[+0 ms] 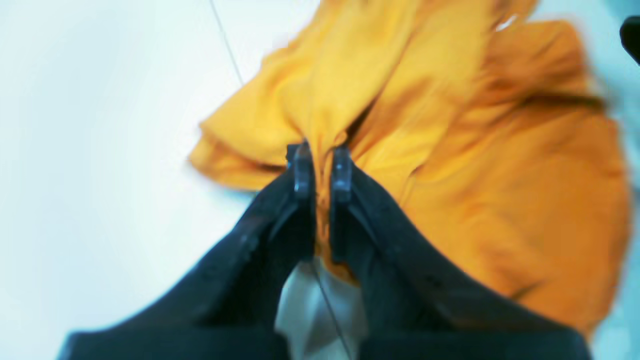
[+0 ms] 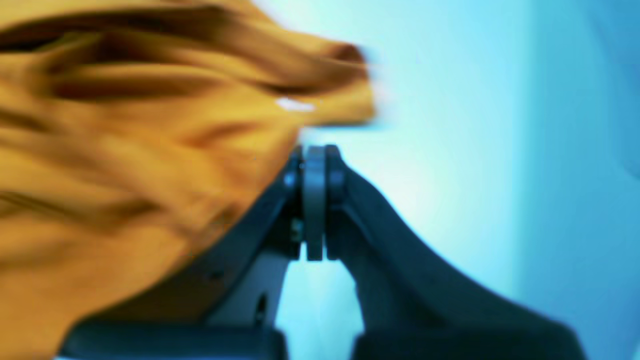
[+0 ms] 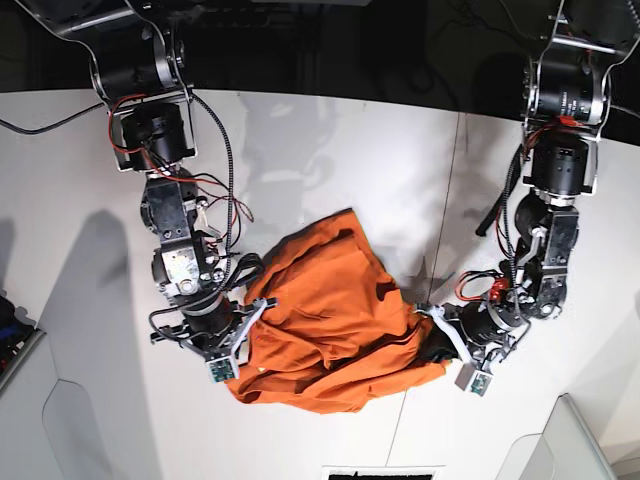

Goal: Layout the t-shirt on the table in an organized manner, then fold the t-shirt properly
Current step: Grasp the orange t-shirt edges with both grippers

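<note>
The orange t-shirt point(image 3: 330, 320) lies crumpled in a heap on the white table point(image 3: 330, 150). In the base view, my left gripper point(image 3: 432, 322) is at the heap's right edge. The left wrist view shows that gripper point(image 1: 320, 160) shut on a bunched fold of the t-shirt point(image 1: 500, 175), with cloth running between the fingers. My right gripper point(image 3: 243, 338) is at the heap's left edge. Up close, the right gripper point(image 2: 315, 165) is shut, pads together, with no cloth showing between them. The t-shirt point(image 2: 125, 150) rests against its left finger. A small white tag point(image 2: 295, 105) shows near the fingertips.
A thin dark seam point(image 3: 455, 200) crosses the table on the right. A grey bin edge point(image 3: 20, 350) sits at the lower left and a pale panel point(image 3: 575, 440) at the lower right. Cables hang along both arms.
</note>
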